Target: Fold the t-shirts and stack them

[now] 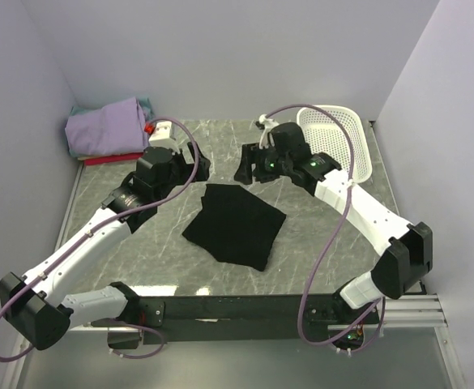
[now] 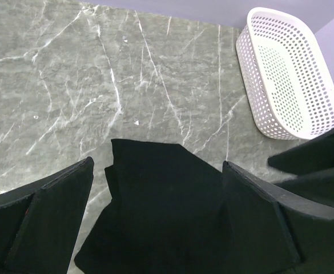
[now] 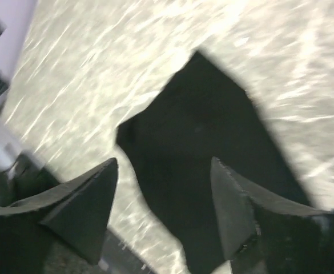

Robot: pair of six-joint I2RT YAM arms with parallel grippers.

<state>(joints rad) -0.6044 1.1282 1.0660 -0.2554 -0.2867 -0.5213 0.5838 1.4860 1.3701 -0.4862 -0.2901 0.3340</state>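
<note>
Hovering spread and empty, left gripper (image 1: 199, 168) and right gripper (image 1: 249, 171) flank the far corner of the folded black t-shirt (image 1: 237, 225) lying flat mid-table; lavender-topped shirt stack (image 1: 107, 130) sits far-left, nearer the left arm.

Motion blur is smearing the folded black cloth t-shirt (image 3: 195, 114) in the right wrist view; the left wrist view's bottom edge is cutting it off.

Marble table (image 1: 164, 239) with black t-shirt (image 1: 237, 223), folded shirt stack (image 1: 107, 127), white basket (image 1: 343, 130)
</note>
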